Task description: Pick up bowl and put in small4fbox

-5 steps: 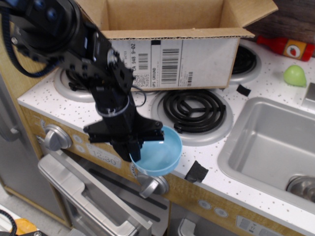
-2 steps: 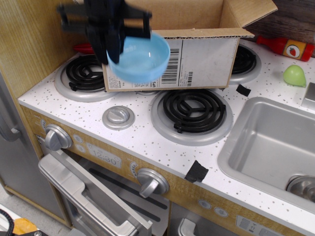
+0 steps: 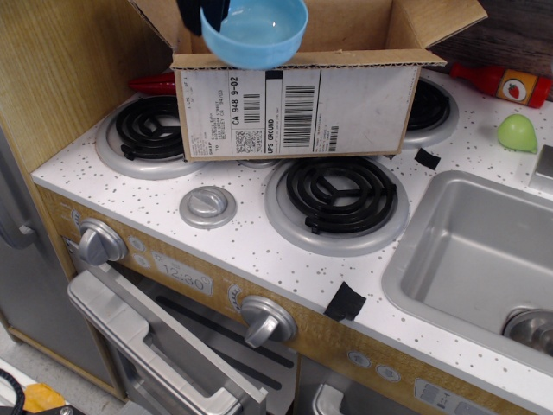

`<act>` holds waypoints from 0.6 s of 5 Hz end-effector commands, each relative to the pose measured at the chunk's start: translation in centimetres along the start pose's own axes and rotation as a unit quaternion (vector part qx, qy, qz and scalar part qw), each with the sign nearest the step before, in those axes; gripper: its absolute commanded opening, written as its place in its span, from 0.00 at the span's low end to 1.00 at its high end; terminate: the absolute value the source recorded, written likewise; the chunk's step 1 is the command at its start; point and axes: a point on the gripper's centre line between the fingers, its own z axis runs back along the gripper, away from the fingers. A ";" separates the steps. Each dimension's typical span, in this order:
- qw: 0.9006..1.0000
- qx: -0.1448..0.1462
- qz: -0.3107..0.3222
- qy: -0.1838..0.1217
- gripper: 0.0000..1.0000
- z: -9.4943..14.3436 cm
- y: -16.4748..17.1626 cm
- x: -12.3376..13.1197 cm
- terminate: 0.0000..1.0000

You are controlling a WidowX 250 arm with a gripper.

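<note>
The light-blue bowl (image 3: 255, 30) hangs at the top of the view, over the front left edge of the open cardboard box (image 3: 294, 108). The box stands on the toy stove, its white barcode label facing me. My black gripper (image 3: 206, 13) shows only as a dark piece at the bowl's left rim, mostly cut off by the frame's top edge. It holds the bowl by the rim; the fingertips are visible.
Coil burners (image 3: 341, 192) lie in front of and beside the box. A steel sink (image 3: 484, 251) is at right, a green rounded toy (image 3: 518, 133) and a red bottle (image 3: 501, 83) behind it. A round metal lid (image 3: 207, 206) lies near the front. Stove knobs sit below.
The gripper lifted the bowl from low at the stove's front edge, up and back. It now hangs higher, over the box's front left rim, with the arm mostly out of frame.
</note>
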 end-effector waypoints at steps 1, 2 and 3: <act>0.997 0.027 -0.024 -0.075 0.00 0.9 0.8 4.2 0.00; 0.986 0.043 -0.072 -0.144 0.00 -1.0 2.0 5.8 0.00; 0.986 0.043 -0.072 -0.144 1.00 -1.0 2.0 5.8 1.00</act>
